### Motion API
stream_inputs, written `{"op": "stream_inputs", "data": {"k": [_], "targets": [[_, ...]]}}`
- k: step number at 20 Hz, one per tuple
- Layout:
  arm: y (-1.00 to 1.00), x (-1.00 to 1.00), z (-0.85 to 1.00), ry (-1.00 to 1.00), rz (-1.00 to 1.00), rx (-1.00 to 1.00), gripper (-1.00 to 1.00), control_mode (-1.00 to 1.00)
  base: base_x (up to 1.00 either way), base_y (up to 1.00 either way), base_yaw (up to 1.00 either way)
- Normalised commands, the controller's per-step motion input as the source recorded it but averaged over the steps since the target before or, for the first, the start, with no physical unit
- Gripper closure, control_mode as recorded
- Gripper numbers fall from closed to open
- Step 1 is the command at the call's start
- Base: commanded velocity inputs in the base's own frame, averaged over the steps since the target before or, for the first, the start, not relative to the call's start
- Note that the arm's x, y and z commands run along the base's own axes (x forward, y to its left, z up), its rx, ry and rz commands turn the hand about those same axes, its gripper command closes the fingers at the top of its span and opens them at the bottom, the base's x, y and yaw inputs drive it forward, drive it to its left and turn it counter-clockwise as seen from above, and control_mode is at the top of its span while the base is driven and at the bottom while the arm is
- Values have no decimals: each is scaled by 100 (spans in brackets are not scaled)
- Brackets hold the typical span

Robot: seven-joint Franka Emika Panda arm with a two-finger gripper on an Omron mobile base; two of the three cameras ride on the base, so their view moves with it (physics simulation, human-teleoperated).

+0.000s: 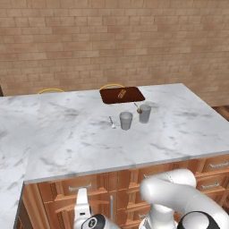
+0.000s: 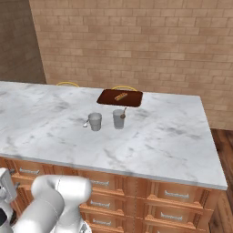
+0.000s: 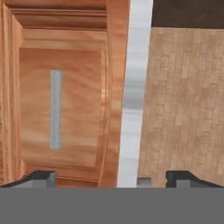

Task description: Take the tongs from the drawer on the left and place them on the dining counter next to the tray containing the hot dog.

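The drawer [image 3: 61, 109] fills the left half of the hand view; its reddish-brown front is closed and its silver bar handle [image 3: 56, 109] runs up the picture because the hand is rolled. My gripper [image 3: 113, 179] is open a short way in front of it, with nothing between the fingertips [image 3: 41, 177]. From the base it sits low under the counter's front edge, gripper [image 1: 82, 199], gripper [image 2: 5, 184]. On the white marble dining counter [image 1: 67, 134] at the far side lies the dark-brown tray [image 1: 129, 96] with the hot dog [image 1: 121, 93] on it. The tongs are hidden.
Two grey cups [image 1: 126, 120] [image 1: 144, 113] stand just in front of the tray, with a small utensil [image 1: 112, 122] to their left. More drawer fronts [image 1: 210, 183] line the cabinets below. Yellow chair backs [image 1: 50, 91] peek over the far edge. Wooden floor [image 3: 188, 100] lies below.
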Motion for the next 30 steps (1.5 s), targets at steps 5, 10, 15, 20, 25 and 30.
{"op": "stream_inputs", "data": {"k": [5, 10, 15, 20, 25, 30], "targets": [[9, 25, -24, -1, 0, -4, -100, -100, 0, 0, 0], [0, 24, -30, 0, 0, 0, -100, -100, 0, 0, 0], [3, 31, -24, -1, 0, 0, -100, -100, 0, 0, 0], [10, 39, -19, 0, 0, 0, -100, -100, 0, 0, 0], [17, 34, -24, 0, 0, 0, -100, -100, 0, 0, 0], [19, 25, -39, 0, 0, 0, -100, -100, 0, 0, 0]]}}
